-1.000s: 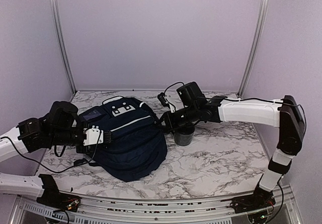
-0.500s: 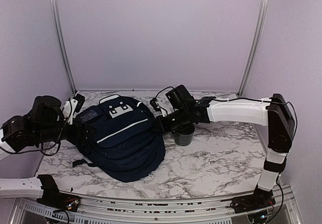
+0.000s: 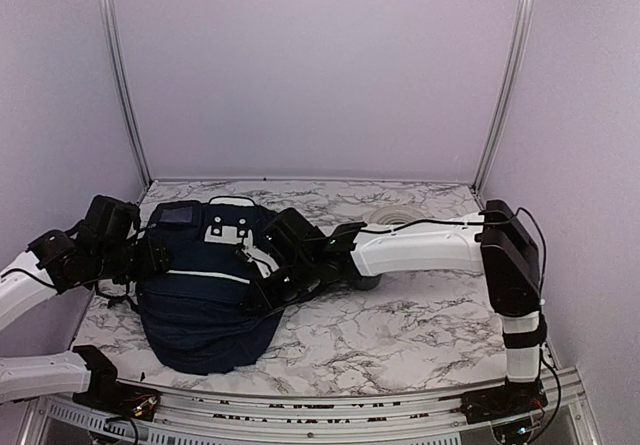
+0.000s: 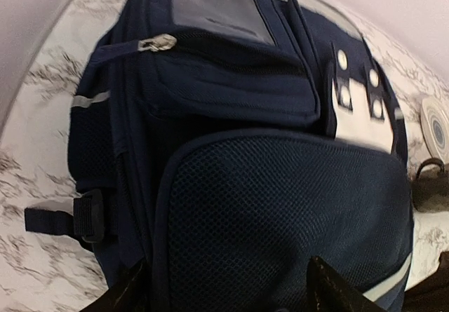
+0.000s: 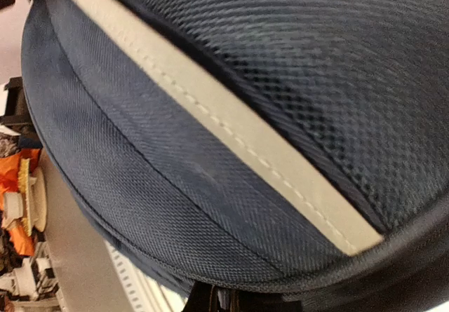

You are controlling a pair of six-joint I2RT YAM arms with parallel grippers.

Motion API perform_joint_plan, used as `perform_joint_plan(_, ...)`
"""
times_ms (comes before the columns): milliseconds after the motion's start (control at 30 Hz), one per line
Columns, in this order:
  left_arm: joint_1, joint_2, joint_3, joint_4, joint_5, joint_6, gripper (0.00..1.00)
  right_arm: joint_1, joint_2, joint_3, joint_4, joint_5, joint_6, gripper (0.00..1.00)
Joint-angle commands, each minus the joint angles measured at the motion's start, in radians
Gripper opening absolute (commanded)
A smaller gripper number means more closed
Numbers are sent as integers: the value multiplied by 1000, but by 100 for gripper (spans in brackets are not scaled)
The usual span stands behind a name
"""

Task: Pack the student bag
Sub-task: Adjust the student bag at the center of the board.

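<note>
The student bag (image 3: 205,310), navy blue with white stripes and a white patch with dark dots, lies flat on the marble table, its top toward the back. My left gripper (image 3: 158,257) is at the bag's left side, open. In the left wrist view its fingertips (image 4: 330,287) straddle the mesh front pocket of the student bag (image 4: 280,207) with nothing held. My right gripper (image 3: 262,293) reaches across the bag from the right. In the right wrist view it is shut (image 5: 223,302) at the zip seam below a white stripe (image 5: 231,137), pinching the bag's edge.
A round white disc (image 3: 392,213) lies at the back right of the table (image 3: 420,335); in the left wrist view it is the disc (image 4: 436,126). A dark cup (image 4: 428,186) stands beside the bag, mostly hidden behind my right arm. Metal rails run along the front edge.
My left gripper has opened and pulled back to the bag's left side. The right gripper swept left and forward, and the bag slid left and turned with it.
</note>
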Motion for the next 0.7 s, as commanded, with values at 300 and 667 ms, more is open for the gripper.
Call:
perform_joint_plan(300,-75,-196,75,161,370,541,37,24,-33,-44,263,-178,109,0)
perform_joint_plan(667,-172,-451,13,472,376,582,62,-1,-98,-72,216,-150,68,0)
